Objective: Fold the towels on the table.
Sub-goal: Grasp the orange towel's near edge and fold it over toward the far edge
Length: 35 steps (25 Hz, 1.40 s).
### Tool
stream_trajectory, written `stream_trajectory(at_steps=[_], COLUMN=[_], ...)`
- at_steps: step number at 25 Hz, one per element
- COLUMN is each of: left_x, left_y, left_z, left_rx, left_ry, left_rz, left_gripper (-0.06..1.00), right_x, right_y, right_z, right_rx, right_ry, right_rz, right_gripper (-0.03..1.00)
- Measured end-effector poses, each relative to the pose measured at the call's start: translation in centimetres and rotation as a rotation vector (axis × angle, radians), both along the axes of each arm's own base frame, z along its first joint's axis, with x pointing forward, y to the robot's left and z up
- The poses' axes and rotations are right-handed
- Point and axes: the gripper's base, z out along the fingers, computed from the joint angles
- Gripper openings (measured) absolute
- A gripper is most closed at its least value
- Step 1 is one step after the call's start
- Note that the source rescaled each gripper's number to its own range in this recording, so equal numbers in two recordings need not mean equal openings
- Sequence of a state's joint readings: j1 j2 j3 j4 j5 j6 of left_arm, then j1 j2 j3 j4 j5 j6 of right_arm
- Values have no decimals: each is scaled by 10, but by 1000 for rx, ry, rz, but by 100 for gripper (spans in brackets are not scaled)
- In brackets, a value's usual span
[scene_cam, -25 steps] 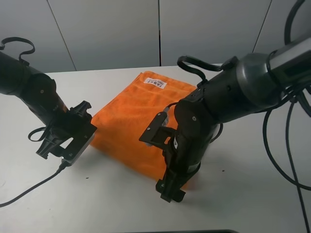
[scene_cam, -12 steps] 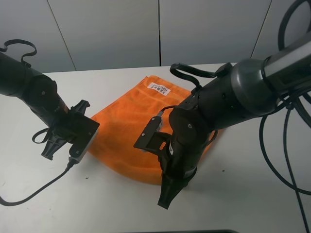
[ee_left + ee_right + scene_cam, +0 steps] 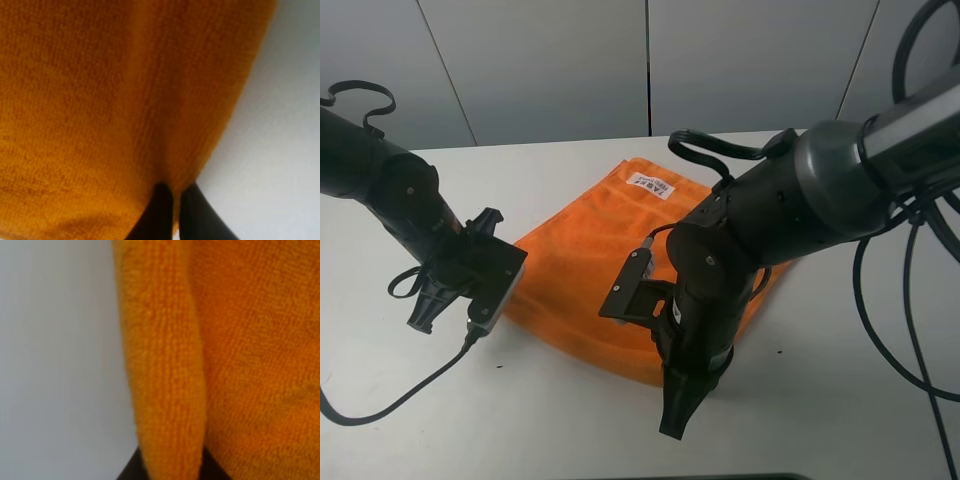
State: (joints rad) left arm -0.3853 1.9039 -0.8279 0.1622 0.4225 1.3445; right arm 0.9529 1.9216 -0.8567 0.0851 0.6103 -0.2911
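Pinching the towel [image 3: 585,250] at its near corners, left hand [image 3: 173,202] and right hand [image 3: 170,465] both clenched; its body lies beyond, toward desk [image 3: 840,400] far edge

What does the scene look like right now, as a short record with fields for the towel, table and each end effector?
towel: orange, fuzzy, spread on the table
table: white, smooth
label: white, at the towel's far edge
left end effector: shut on the towel's edge
right end effector: shut on a ridge of towel
fold: not yet made
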Motion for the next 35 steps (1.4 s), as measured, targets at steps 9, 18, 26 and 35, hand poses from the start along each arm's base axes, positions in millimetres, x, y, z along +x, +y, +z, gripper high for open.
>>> stream_trajectory(at_steps=[9,18,26,35], left_x=[-2,-1,1,2], left_y=[0,-1,-2,-4], left_z=[1,1,1,27], left_rx=[-4,-14,-20,-64], left_ry=[10,-9,-24,-102], left_rz=[17,9,-4,8], left_gripper=[0,0,0,0], right_x=[0,0,0,0], right_y=[-1,-1,-1,-5], right_z=[0,0,0,22], right_rx=[-12,-13,-16,-12], right_ry=[-4,-6,-4,-39], right_rz=[20,28,31,70], right_gripper=[0,0,0,0])
